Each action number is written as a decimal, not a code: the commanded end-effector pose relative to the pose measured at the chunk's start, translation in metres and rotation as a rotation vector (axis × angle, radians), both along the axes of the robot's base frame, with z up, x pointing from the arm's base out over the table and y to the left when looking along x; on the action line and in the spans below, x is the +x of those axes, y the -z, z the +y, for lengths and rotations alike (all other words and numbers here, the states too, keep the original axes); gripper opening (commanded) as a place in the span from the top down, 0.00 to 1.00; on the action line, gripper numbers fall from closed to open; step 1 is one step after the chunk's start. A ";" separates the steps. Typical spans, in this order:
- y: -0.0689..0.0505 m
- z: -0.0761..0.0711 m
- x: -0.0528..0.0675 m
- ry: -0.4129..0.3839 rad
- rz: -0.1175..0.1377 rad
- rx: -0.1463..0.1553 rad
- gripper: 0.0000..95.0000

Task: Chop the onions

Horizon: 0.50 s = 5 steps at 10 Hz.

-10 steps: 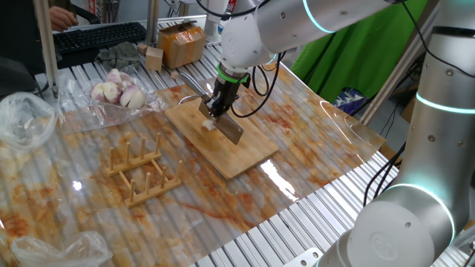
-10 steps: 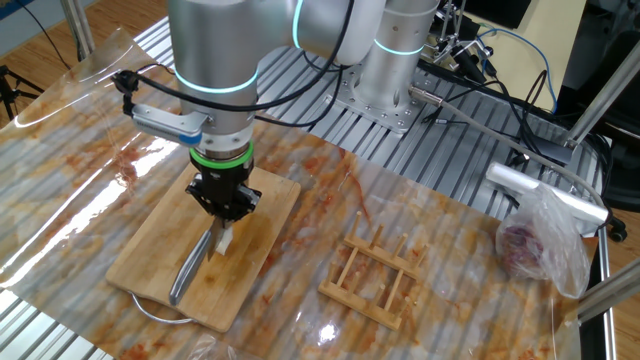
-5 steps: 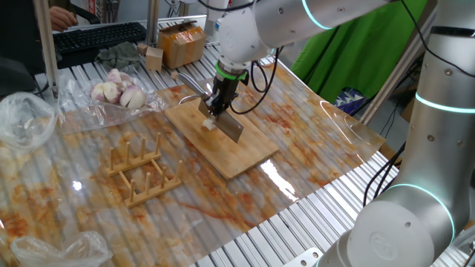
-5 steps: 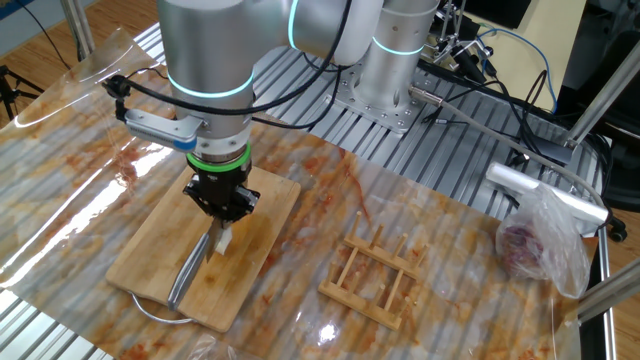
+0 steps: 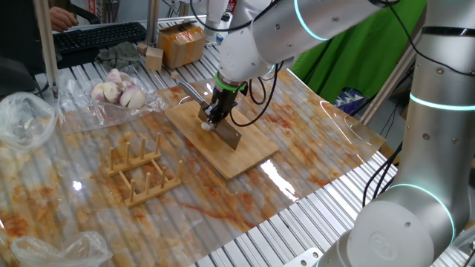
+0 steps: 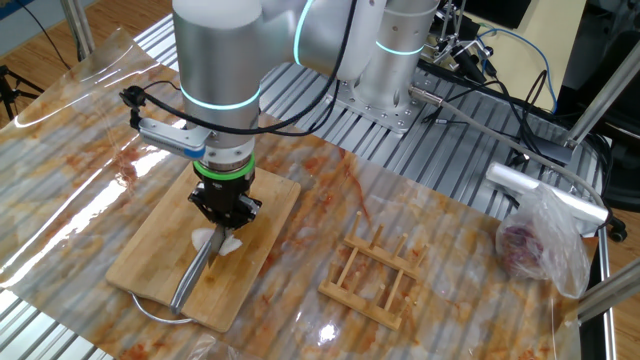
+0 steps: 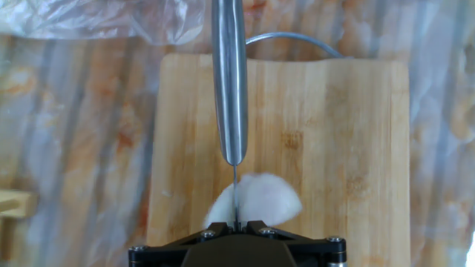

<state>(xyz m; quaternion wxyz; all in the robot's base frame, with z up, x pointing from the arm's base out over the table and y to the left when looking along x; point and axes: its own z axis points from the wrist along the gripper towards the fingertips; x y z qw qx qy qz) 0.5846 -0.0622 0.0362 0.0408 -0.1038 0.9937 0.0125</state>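
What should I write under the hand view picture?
Knife cutting into an onion on the board.

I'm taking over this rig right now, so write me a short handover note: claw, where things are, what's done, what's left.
Claw: shut on the knife, pointing straight down over the wooden board.
Onion chunk: on the board, directly under the claw, with the blade edge set into its middle.
Whole bulbs: in a plastic bag beside the board, untouched.
Done: knife gripped, blade into the chunk.
Left: whether the cut is through cannot be told; finish it, then chop further.
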 end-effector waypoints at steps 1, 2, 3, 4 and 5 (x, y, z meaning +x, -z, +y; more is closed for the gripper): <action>-0.001 -0.001 0.000 0.003 -0.005 -0.002 1.00; 0.001 -0.001 -0.001 0.006 -0.008 -0.002 1.00; 0.000 -0.001 -0.001 0.009 -0.002 -0.001 1.00; -0.003 0.000 0.000 0.013 0.008 0.002 1.00; -0.003 0.000 0.000 0.024 0.006 0.004 1.00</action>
